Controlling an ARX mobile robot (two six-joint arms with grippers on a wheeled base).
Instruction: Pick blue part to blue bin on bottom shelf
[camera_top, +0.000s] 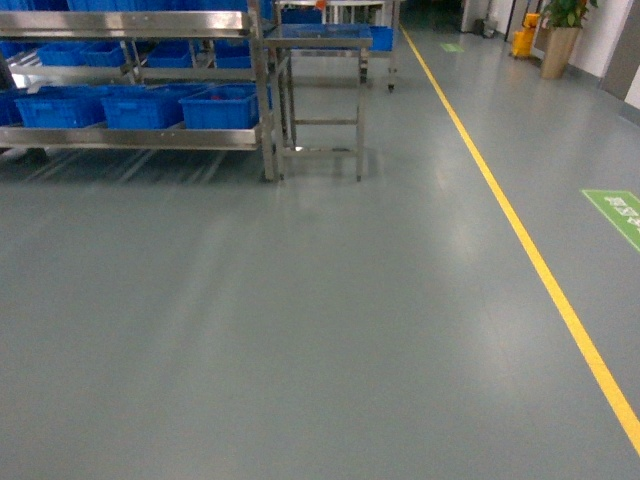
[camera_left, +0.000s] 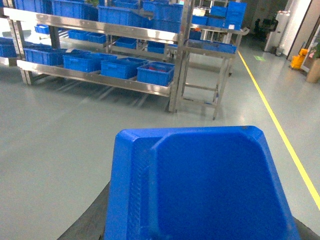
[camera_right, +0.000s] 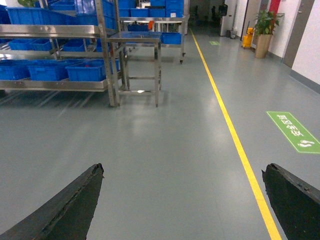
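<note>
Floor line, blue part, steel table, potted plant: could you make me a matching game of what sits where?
Things:
1. blue part
2. yellow floor line
3. steel table
4. potted plant

Places:
A. far end of the hall, right of the line
B. between the left gripper's fingers
C. beside the rack's right end
D. running along the floor

Pairs: 1-B, 2-D, 3-C, 4-A

the blue part (camera_left: 200, 185) is filling the low half of the left wrist view, running off the bottom edge and hiding the left gripper's fingers. the right gripper's fingers (camera_right: 67, 207) are getting cut off by the bottom corners. one of the bins (camera_top: 140, 105) is showing something red inside.
</note>
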